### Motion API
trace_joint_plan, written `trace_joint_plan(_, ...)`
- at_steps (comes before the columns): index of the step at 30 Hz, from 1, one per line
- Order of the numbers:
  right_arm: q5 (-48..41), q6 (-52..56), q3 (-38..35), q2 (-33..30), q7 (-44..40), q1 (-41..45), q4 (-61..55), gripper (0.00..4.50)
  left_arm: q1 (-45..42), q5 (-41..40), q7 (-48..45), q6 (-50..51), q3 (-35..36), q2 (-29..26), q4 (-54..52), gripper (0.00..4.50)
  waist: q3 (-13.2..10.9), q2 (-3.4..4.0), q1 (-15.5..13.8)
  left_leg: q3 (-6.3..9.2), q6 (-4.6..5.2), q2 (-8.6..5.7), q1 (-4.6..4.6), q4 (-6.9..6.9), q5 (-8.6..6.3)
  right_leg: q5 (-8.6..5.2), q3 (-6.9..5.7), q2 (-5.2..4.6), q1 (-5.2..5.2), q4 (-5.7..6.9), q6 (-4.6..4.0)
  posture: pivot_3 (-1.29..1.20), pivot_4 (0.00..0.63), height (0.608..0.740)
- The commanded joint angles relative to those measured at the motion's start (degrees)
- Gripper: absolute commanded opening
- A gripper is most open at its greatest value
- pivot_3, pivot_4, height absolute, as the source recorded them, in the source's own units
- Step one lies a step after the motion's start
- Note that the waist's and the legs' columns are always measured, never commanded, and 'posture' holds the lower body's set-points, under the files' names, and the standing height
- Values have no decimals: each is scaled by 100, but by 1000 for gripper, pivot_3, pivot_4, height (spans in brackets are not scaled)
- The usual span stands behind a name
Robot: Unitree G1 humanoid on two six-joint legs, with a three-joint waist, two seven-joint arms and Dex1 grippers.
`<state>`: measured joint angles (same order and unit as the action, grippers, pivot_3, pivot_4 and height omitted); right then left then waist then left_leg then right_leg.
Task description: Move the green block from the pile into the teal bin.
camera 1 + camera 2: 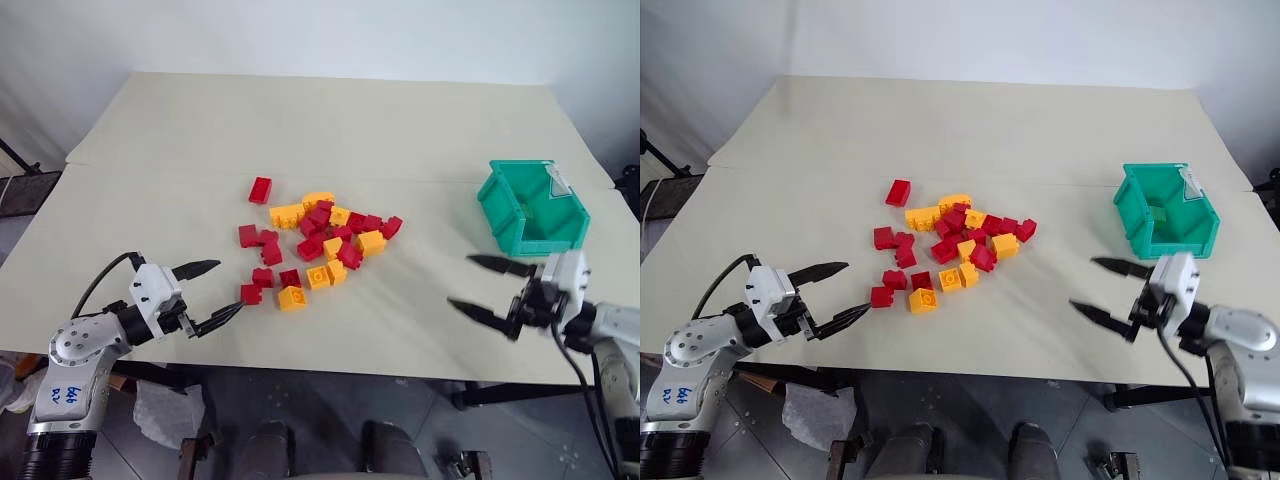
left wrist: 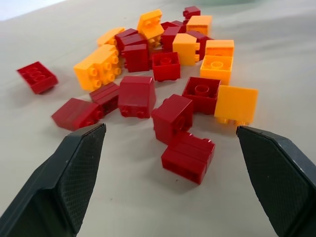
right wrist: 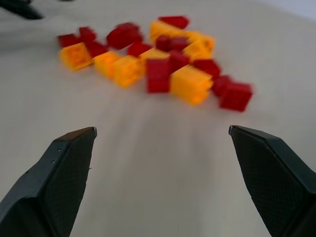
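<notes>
Pale worktop (image 1: 150, 130): we note the green block (image 1: 1159, 212) lying inside the teal bin (image 1: 1137, 212), right of the pile (image 1: 312, 240), left pincer (image 1: 207, 296) and right pincer (image 1: 490, 289) both spread wide, empty.

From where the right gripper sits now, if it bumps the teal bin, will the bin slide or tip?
Probably slide. The teal bin looks like thin plastic and holds just the green block, so it is likely light. It stands flat on the smooth table, offering little grip. Its walls look tall for its footprint, so a high push from the right gripper might tip it.
</notes>
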<state>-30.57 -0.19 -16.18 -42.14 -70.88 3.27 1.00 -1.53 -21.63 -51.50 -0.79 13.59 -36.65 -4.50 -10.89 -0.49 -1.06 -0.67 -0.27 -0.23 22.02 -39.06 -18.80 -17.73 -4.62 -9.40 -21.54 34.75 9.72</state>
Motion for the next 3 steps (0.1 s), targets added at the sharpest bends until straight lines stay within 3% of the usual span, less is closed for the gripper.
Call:
trace_joint_plan(1, 13, -304, -232, -78, -94, -46, 81, 4493, 92, -33, 22, -105, 173, -62, -138, 4500, 0, 0, 14, 0, -1, 2, -2, 0, 0, 1, -1, 1, 0, 2, -2, 0, 150, 740)
trace_joint_plan(3, 55, -390, -250, -72, -84, -60, 176, 4493, 126, -90, -12, -66, 178, -94, -177, 4500, 0, 0, 18, -1, -1, 3, -5, 0, 0, 1, -1, 2, 0, 6, -2, 0, 150, 740)
